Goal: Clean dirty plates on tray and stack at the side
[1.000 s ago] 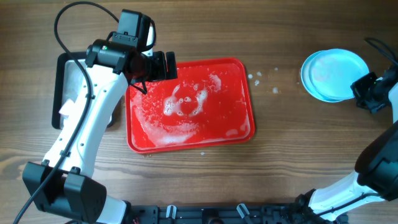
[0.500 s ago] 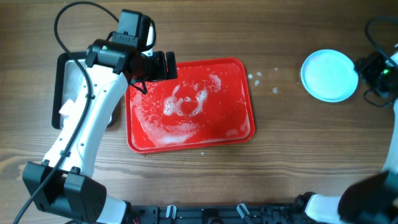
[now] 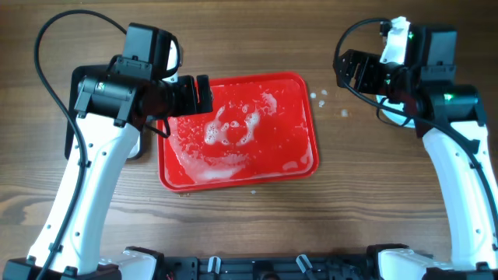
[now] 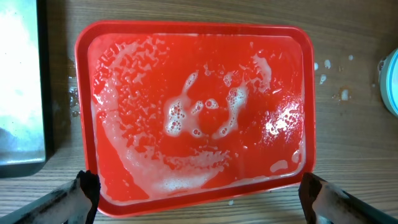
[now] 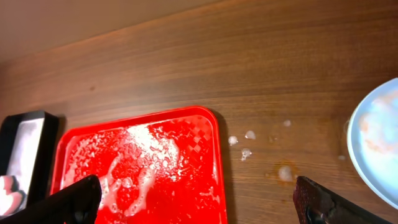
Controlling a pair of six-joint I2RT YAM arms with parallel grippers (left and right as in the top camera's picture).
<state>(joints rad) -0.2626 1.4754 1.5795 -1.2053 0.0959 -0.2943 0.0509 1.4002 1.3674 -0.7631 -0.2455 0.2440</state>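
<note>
Red tray (image 3: 310,167) sits centre-left on table (image 3: 249,225): suds + water only, no plates on it. Plates (image 5: 380,146) show only as a pale-blue arc at rt edge of both wrist views, well apart from tray on its rt. Overhead hides them under R arm, so count and stack alignment: cannot tell.

L gripper (image 4: 199,190) hangs over tray, fingers spread wide, empty. R gripper (image 5: 199,199) is aloft betw. tray and plates, fingers likewise wide apart, empty.

Judgement: stacking looks done, step = final check. Top plate seems to carry faint orange marks, so get R cam over stack to confirm. If re-wiping, take plate by rim, keep it level, don't shove stack. Droplets (image 5: 249,135) on wood nearby, likely slippy.
</note>
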